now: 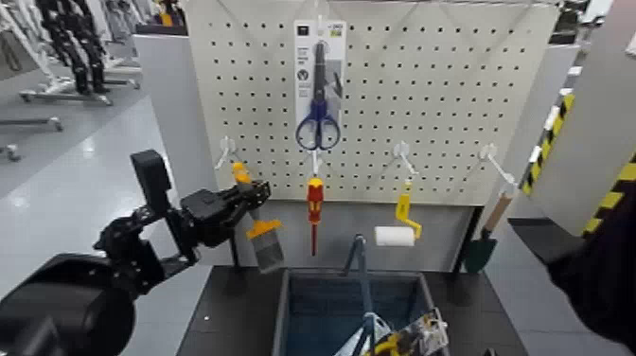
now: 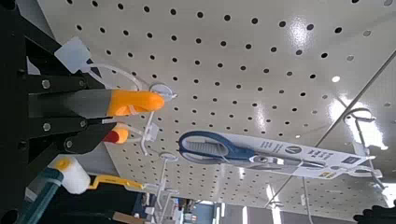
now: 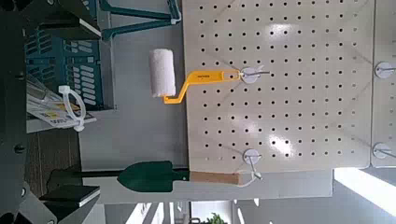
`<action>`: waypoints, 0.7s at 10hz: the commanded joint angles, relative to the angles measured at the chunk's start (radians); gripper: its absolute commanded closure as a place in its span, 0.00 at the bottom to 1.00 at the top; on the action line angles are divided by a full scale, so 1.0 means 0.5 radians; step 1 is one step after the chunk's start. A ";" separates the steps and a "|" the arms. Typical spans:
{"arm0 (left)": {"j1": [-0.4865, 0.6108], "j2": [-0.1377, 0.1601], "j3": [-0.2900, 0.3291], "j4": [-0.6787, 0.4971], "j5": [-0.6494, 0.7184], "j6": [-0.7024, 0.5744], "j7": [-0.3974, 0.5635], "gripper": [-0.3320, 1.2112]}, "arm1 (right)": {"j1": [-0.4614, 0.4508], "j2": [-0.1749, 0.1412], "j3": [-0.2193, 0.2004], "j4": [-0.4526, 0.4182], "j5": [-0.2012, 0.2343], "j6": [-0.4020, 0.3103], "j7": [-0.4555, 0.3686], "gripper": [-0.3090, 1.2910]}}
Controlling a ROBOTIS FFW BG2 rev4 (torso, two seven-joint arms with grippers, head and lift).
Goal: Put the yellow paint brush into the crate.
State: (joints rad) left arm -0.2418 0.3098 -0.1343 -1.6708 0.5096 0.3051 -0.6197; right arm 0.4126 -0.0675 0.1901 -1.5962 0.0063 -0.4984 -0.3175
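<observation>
The yellow paint brush (image 1: pixel 264 237) is held in my left gripper, off the white hook at the left, orange-yellow handle up and greyish bristles down. My left gripper (image 1: pixel 250 195) is shut on its handle, just below the hook. In the left wrist view the dark fingers (image 2: pixel 67 86) clamp the orange handle (image 2: pixel 133 102), whose tip lies at the hook. The dark blue-grey crate (image 1: pixel 282 317) sits on the black table below and to the right of the brush, with its thin hoop handle (image 1: pixel 361 267) upright. My right arm (image 1: pixel 606 275) is parked at the far right.
On the pegboard (image 1: pixel 426 85) hang packaged blue scissors (image 1: pixel 319 90), a red-and-yellow screwdriver (image 1: pixel 314 204), a yellow-handled roller (image 1: pixel 398 230) and a green trowel (image 1: pixel 482 249). Packaged items (image 1: pixel 409 336) lie in the crate. The right wrist view shows the roller (image 3: pixel 164 73), trowel (image 3: pixel 149 175) and crate (image 3: pixel 63 58).
</observation>
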 commanded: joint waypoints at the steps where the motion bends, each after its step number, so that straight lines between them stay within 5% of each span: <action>1: 0.069 -0.024 -0.078 0.001 0.285 0.025 0.043 0.96 | -0.006 0.000 0.006 0.011 -0.006 -0.013 0.000 0.28; 7: 0.069 -0.092 -0.366 0.424 0.484 -0.187 0.046 0.96 | -0.009 0.000 0.009 0.014 -0.013 -0.016 0.000 0.28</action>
State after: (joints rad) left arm -0.2027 0.2673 -0.2996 -1.4804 0.7453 0.2211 -0.5968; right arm 0.4091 -0.0675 0.1940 -1.5892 0.0000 -0.5062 -0.3175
